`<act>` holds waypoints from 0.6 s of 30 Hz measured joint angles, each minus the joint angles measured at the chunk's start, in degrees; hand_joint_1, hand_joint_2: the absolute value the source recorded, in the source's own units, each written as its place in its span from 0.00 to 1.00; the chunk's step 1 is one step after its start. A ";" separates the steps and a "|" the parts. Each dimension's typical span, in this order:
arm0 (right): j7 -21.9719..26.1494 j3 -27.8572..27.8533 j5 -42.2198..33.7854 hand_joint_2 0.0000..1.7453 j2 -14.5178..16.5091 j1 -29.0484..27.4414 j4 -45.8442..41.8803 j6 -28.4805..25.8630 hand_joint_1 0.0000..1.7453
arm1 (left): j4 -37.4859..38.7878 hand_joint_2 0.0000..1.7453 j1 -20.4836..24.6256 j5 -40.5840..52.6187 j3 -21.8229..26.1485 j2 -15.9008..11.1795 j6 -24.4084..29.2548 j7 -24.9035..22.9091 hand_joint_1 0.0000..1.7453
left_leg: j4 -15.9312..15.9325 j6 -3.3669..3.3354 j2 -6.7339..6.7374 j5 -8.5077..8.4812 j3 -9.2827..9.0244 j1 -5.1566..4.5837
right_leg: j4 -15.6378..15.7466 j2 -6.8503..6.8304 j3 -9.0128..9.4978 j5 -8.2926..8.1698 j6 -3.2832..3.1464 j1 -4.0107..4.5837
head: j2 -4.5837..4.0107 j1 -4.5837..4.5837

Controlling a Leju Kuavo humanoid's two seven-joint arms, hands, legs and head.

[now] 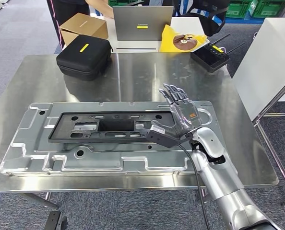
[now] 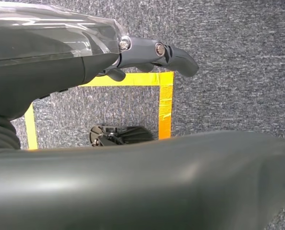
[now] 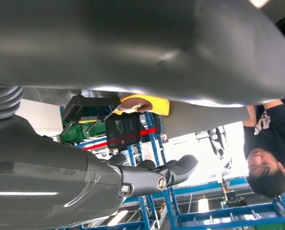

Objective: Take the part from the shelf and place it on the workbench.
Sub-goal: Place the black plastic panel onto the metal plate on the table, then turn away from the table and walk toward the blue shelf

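A long black frame part [image 1: 108,125] lies flat on a large silver stamped panel [image 1: 32,148], which rests on the steel workbench [image 1: 141,76]. My right hand [image 1: 179,115] stands at the part's right end with its fingers spread and pointing away from me. Its thumb reaches over the part's right tip, and I cannot tell whether it touches. The right wrist view shows that hand's fingers [image 3: 155,177] stretched out with nothing in them. My left hand [image 2: 97,52] hangs over the carpet with its fingers straight and holds nothing.
At the workbench's far edge sit a black zip case [image 1: 84,56], a cardboard box [image 1: 84,26], a grey laptop [image 1: 143,21], a yellow bag [image 1: 181,38] and a black controller [image 1: 209,55]. A person [image 1: 66,9] stands behind. A white table [image 1: 267,62] is at the right.
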State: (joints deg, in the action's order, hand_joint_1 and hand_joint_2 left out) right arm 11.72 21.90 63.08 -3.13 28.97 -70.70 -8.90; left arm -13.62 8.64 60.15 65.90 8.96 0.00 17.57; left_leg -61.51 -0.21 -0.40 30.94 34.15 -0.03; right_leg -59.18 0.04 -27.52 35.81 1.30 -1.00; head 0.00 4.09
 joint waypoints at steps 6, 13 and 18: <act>0.00 0.00 0.00 0.00 0.00 0.00 0.02 0.00 0.00 | 0.00 0.00 0.00 0.00 0.00 0.00 0.00 0.00 0.00 | 0.00 0.00 0.00 0.00 0.00 0.00 | 0.00 0.00 0.00 0.00 0.00 0.00 | 0.00 0.00; 0.00 0.00 0.00 0.00 0.00 0.00 0.02 0.00 0.00 | 0.00 0.00 0.00 0.00 0.00 0.00 0.00 0.01 0.00 | 0.00 0.00 0.00 0.00 0.00 0.00 | 0.00 0.00 0.00 0.00 0.00 0.00 | 0.00 0.00; 0.00 0.00 0.00 0.00 0.00 0.00 0.02 0.00 0.00 | 0.00 0.00 0.00 0.00 0.00 0.00 0.00 0.00 0.00 | 0.00 0.00 0.00 0.00 0.00 0.00 | 0.00 0.00 0.00 0.00 0.00 0.00 | 0.00 0.00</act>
State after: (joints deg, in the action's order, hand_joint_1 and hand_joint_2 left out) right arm 11.72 21.90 63.08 -3.13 28.97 -70.69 -8.90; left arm -13.62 8.64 60.15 65.90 8.96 0.00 17.57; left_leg -61.51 -0.21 -0.40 30.94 34.15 -0.03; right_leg -59.18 0.04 -27.52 35.81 1.30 -1.00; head 0.00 4.09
